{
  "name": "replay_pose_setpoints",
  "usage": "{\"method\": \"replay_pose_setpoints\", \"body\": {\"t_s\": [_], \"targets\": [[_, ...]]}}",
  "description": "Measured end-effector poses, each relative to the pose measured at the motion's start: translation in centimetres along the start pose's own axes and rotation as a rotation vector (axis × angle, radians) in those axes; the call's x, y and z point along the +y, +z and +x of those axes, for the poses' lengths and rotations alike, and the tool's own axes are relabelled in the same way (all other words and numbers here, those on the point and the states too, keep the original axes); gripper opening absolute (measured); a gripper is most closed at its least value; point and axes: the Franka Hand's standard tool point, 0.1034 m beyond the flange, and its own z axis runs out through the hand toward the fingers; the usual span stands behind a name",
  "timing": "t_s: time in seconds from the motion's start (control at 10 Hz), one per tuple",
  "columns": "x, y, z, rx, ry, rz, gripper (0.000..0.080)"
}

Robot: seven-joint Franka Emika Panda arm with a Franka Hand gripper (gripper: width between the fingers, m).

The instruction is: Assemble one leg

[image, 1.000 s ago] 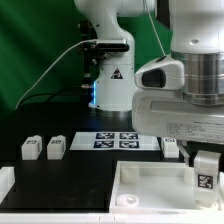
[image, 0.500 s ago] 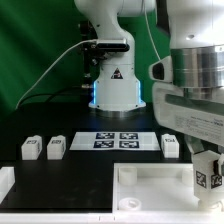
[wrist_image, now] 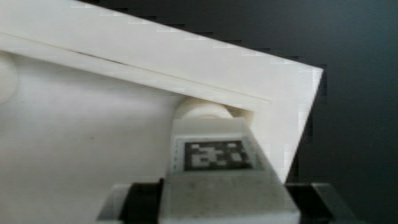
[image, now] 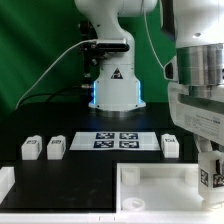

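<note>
My gripper [image: 211, 172] is shut on a leg [image: 211, 180], a small white block with a black-and-white tag. It holds the leg over the white panel [image: 150, 188], at the corner on the exterior view's right. In the wrist view the held leg [wrist_image: 217, 155] sits between my dark fingers [wrist_image: 143, 200], and its tip is at the panel's round corner socket [wrist_image: 210, 108]. I cannot tell if it touches the socket. Three more legs lie on the black table: two on the exterior view's left [image: 31, 148] [image: 56, 147] and one on the right [image: 170, 146].
The marker board [image: 117, 139] lies flat on the table behind the panel, in front of the arm's white base [image: 112, 85]. A white block [image: 5, 182] sits at the table's front edge on the exterior view's left. A green backdrop stands behind.
The gripper has moved toward the exterior view's right with the leg still held. The loose legs have not moved, but the panel has shifted slightly.
</note>
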Motion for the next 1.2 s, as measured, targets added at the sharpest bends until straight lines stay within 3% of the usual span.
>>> {"method": "replay_pose_setpoints", "body": {"t_s": [0.1, 0.2, 0.3, 0.4, 0.5, 0.6, 1.2], "targets": [[0.00, 0.00, 0.00, 0.000, 0.000, 0.000, 0.0350], [0.00, 0.00, 0.00, 0.000, 0.000, 0.000, 0.0485], [0.00, 0.00, 0.00, 0.000, 0.000, 0.000, 0.0485], [0.00, 0.00, 0.00, 0.000, 0.000, 0.000, 0.0619], [0.00, 0.00, 0.00, 0.000, 0.000, 0.000, 0.0640], [-0.21, 0.08, -0.03, 0.008, 0.062, 0.020, 0.0640], [-0.36, -0.07, 0.45, 0.037, -0.726, 0.001, 0.0649]]}}
